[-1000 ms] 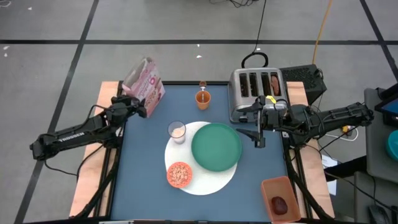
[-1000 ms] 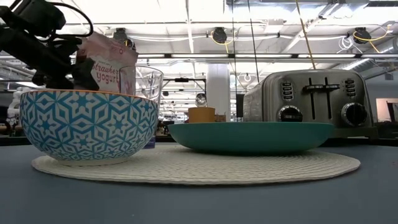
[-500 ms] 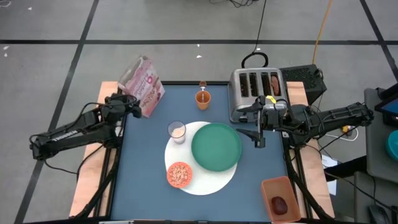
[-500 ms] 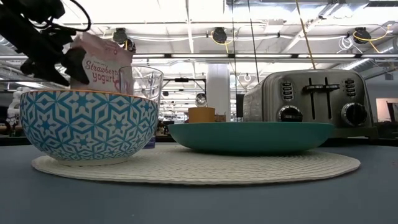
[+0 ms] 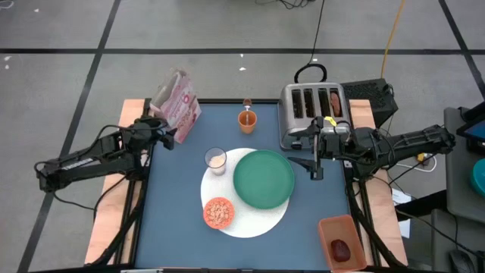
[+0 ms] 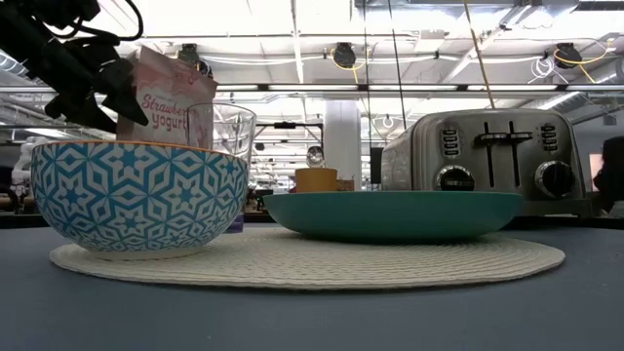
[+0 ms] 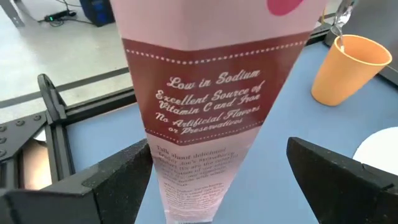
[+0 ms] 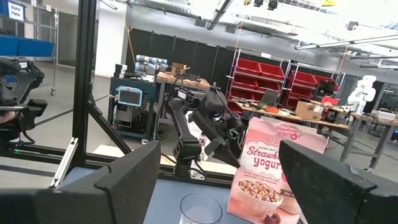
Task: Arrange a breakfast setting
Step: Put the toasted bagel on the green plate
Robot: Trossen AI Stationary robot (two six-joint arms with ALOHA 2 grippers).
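The left pincer [image 5: 168, 133] sits at the far left corner of the blue worktop [image 5: 182, 197], its two dark fingers [image 7: 74, 190] spread wide by the pink cardboard cereal box [image 5: 175, 104]. In the left wrist view the box shows beyond the fingers, with a clear gap between it and the right one. The box stands tilted at the worktop's far left corner.

The right pincer [image 5: 317, 157] hangs over the right side of the worktop, just in front of the silver four-slot toaster [image 5: 313, 112]; its fingers [image 8: 124, 183] stand wide apart with nothing between them.

The round white woven mat [image 5: 254, 222] lies in the middle of the worktop. The green round plate [image 5: 263, 179] rests on its right part and reaches past its far right edge. The small bowl [image 5: 218, 213], orange with cereal from above and patterned blue and white on its side in the low view, sits on the mat's near left edge. The small clear glass [image 5: 216, 160] holding a little milk stands at the mat's far left edge. The orange cup [image 5: 247, 120], with a silver spoon [image 5: 247, 104] standing in it, is beyond the mat, between the box and the toaster. A piece of dark red food [image 5: 342, 249] lies in an orange-brown tray [image 5: 331, 226] at the near right corner.
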